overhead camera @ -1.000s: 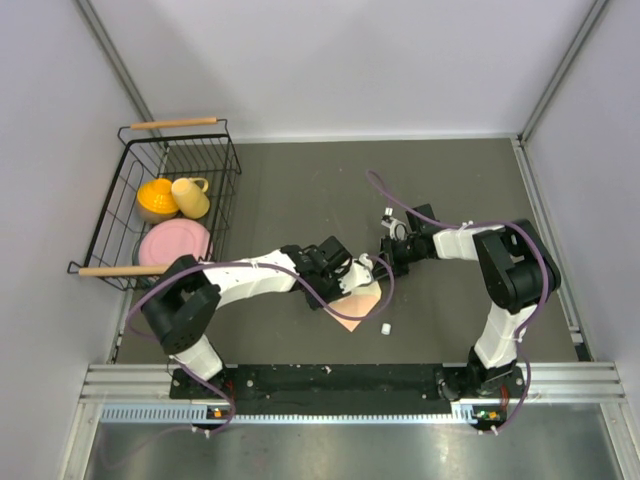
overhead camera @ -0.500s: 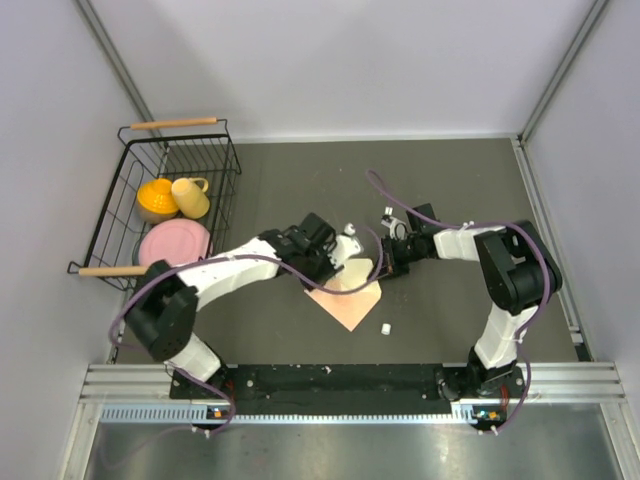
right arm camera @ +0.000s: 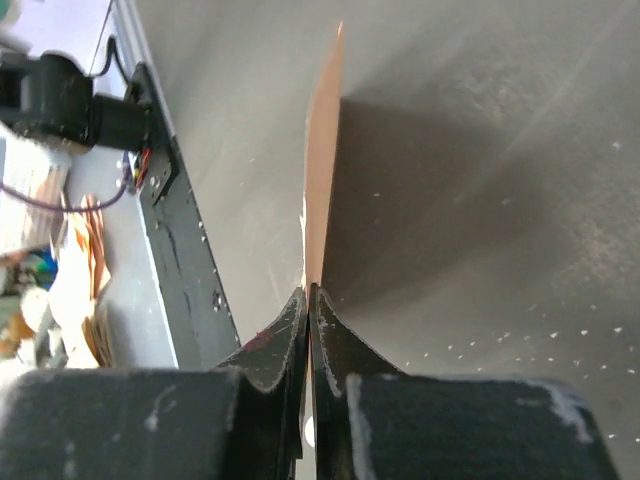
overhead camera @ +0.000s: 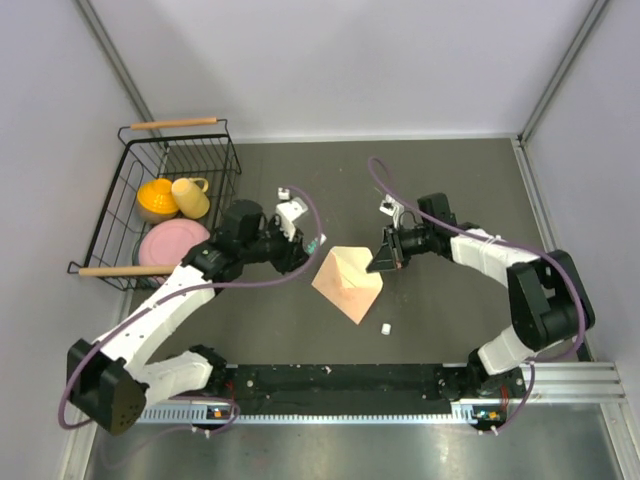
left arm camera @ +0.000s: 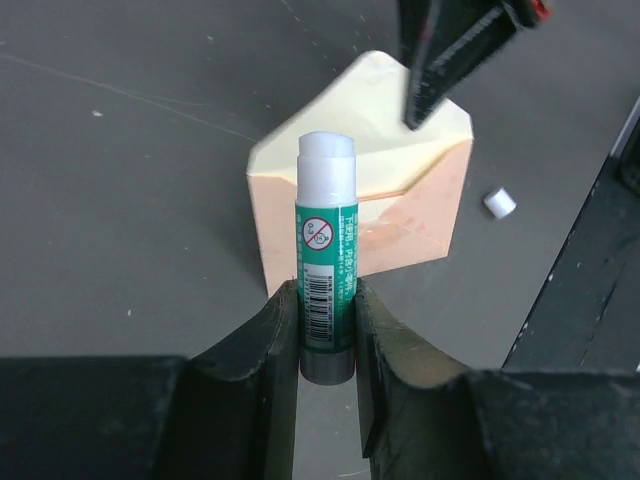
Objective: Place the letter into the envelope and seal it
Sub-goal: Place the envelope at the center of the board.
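The left gripper (left arm camera: pixel 327 300) clamps an uncapped glue stick (left arm camera: pixel 327 250), its long axis aimed at the envelope (left arm camera: pixel 400 215) held up just ahead over the middle of the table (overhead camera: pixel 460 190). The right gripper (right arm camera: pixel 308 292) is nearer and pinches the envelope's far edge between closed fingers.

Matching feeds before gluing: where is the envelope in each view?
Top external: the envelope is held up over mid-table, between the two arms.
Left wrist: the envelope is centre frame, behind the glue stick.
Right wrist: the envelope is edge-on, a thin peach line rising from the fingertips.
Shared landmark: the right claw pinching its flap, at the top of the left wrist view and the bottom of its own.
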`<state>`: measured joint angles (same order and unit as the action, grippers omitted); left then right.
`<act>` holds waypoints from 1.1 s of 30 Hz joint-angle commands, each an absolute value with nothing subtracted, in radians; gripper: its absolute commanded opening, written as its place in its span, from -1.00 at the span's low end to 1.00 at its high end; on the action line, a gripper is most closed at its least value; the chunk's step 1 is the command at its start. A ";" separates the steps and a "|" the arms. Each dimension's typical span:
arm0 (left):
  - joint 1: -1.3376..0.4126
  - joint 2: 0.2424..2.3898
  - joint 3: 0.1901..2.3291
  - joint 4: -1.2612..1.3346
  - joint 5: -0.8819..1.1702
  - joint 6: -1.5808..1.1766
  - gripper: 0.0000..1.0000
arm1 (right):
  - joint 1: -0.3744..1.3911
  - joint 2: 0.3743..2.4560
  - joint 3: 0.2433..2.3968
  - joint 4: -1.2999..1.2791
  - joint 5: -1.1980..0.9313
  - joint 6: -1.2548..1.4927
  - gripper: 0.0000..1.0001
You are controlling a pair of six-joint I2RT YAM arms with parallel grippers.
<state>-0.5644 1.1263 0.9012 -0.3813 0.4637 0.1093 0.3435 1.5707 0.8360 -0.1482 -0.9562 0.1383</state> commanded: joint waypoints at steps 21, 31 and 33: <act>-0.284 0.968 0.805 -0.172 0.604 -0.135 -1.00 | 0.388 1.180 1.031 -0.497 -1.186 -0.218 -1.00; -0.276 0.916 0.772 -0.210 0.620 -0.155 -1.00 | 0.393 1.621 0.985 -0.230 -1.083 -0.004 -1.00; -0.275 0.904 0.756 -0.216 0.629 -0.161 -1.00 | 0.391 1.712 1.008 -0.165 -1.065 0.061 -1.00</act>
<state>-0.2810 0.9493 0.7788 -0.2329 0.5888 -0.1421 0.3828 1.6047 0.9699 -0.3256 -1.1137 -0.0589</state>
